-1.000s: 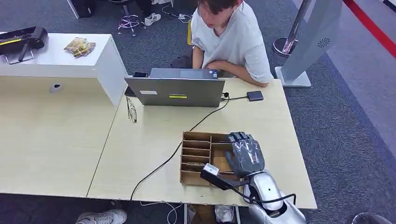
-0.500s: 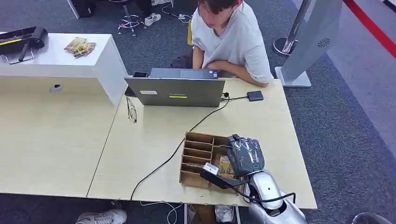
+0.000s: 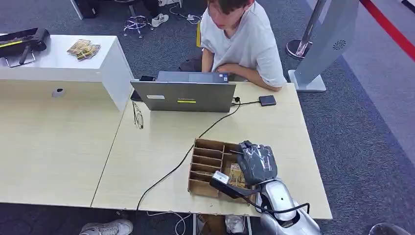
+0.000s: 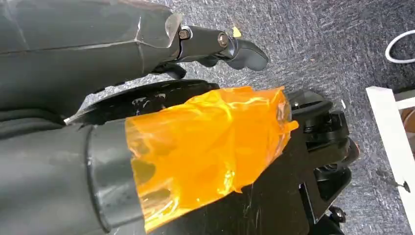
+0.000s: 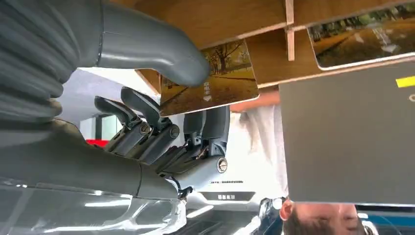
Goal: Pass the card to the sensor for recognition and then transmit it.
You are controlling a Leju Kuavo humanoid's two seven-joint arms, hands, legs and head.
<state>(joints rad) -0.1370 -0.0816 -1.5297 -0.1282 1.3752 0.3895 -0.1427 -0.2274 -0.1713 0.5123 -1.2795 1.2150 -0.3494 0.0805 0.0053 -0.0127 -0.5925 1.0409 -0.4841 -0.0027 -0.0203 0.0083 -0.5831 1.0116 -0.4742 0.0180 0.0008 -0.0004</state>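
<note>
Card (image 5: 210, 78) pinched between my right hand's (image 3: 256, 163) thumb (image 5: 147, 44) and fingers, just above the wooden tray (image 3: 204, 169); I lift straight, clear the dividers, no tilt, pinch firm.

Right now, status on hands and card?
Right hand pinching card at the wooden tray. Left hand hanging over floor, empty. Laptop beyond tray.

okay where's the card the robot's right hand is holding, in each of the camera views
Head view: the card peeks out beside the right hand, over the wooden organizer near the table's front edge.
Right wrist view: the card sits mid-frame, pinched under the thumb.
Left wrist view: not in it.
Shared landmark: the grey laptop, also a grey slab in the right wrist view.
</note>
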